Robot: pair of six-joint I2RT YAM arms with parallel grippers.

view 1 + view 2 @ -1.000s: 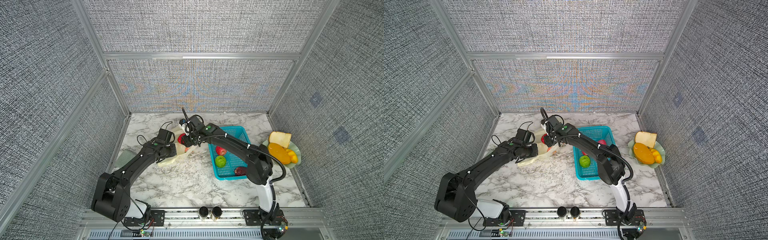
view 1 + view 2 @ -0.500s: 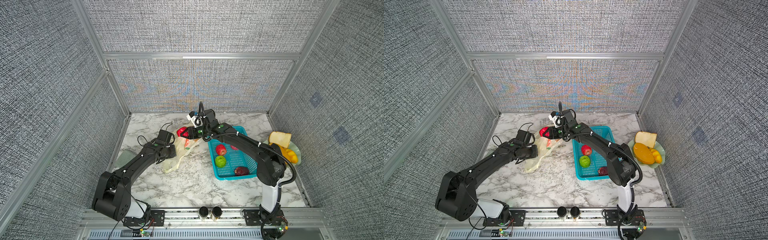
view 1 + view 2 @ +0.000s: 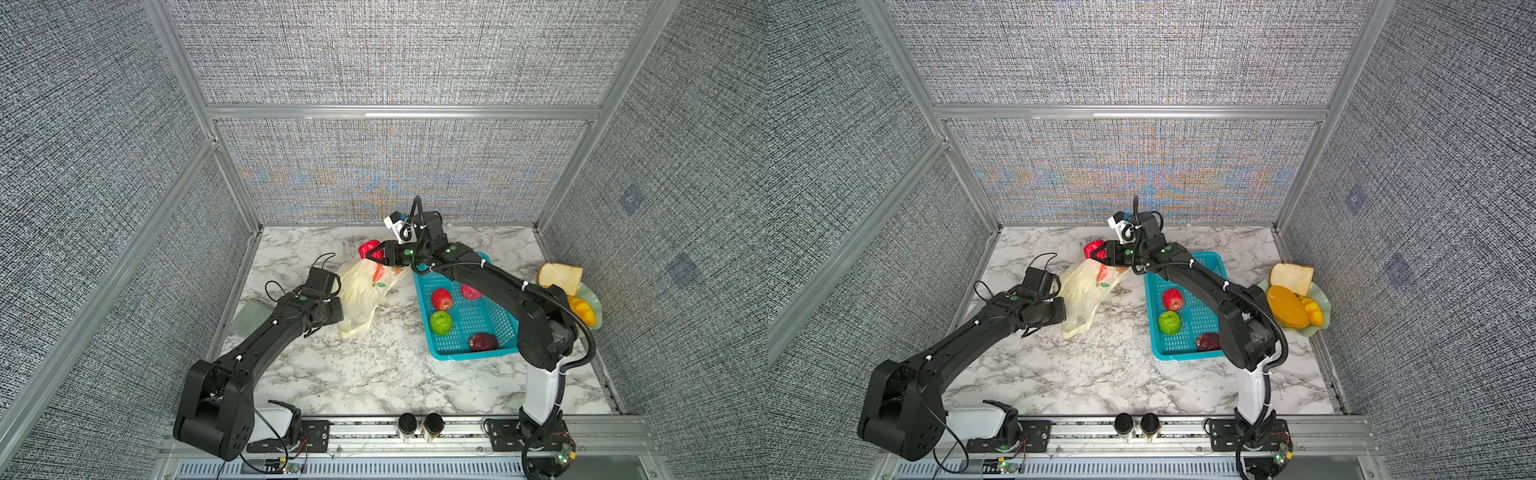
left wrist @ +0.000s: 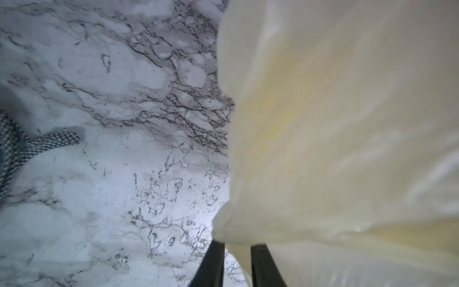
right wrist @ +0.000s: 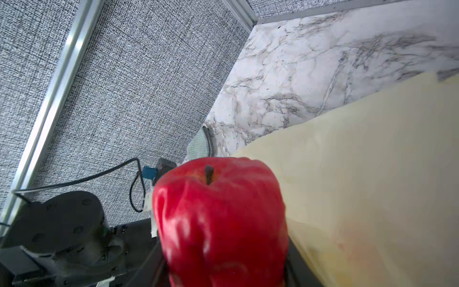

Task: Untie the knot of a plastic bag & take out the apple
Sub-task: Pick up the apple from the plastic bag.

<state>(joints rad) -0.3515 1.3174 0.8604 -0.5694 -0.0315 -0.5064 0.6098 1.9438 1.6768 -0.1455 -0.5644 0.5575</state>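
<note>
Apple [image 5: 219, 218], red: clear of the plastic bag [image 3: 365, 295], pinched in the right tool [image 3: 374, 253] above the bench [image 3: 374, 374] beside the bag's mouth; left tool [image 4: 237, 263] part open beside bag film; hazard: smooth fruit may slip from the grip and roll away.

Plastic bag [image 3: 365, 297] was thin translucent film, crinkly, with a faint sheen. Apple [image 5: 218, 223] looked glossy and waxy, skin dimpled and uneven. Table [image 3: 365, 374] had a marble-pattern top, smooth, low gloss. Basket [image 3: 465, 355] was perforated hard plastic. Walls [image 3: 374, 54] were coarse grey woven cloth, matt. Frame rails [image 3: 399, 111] were bare brushed metal. Arm shells [image 3: 266, 336] were matt black. Cloth [image 4: 15, 149] showed a fine check weave. Plate [image 3: 593, 303] looked glossy.
</note>
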